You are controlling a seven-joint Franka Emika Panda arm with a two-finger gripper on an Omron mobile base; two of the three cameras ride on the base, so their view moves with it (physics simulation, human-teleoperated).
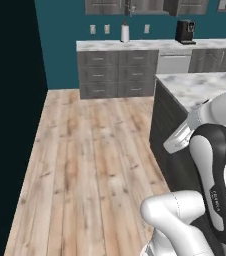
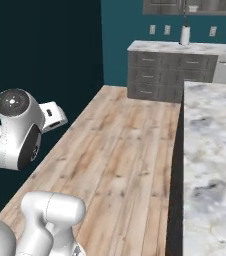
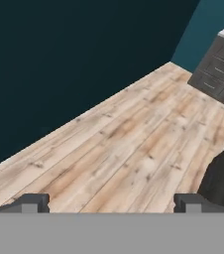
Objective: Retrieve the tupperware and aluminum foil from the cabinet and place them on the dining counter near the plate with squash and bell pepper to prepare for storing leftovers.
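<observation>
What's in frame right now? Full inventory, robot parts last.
dining counter: 1, white-grey marble top on a dark base, right of the robot
back counter: 1, marble top, along the teal wall
drawer units: grey, bar handles, under the back counter
paper towel roll: 1, white, upright on the back counter
coffee machine: 1, black, on the back counter, right of the roll
wall cabinets: grey wood-grain, above the back counter, cut off by the frame
outlets: 3, white, on the teal wall
floor: light wood planks
arm: white with dark joints
gripper: open, empty, over the floor
</observation>
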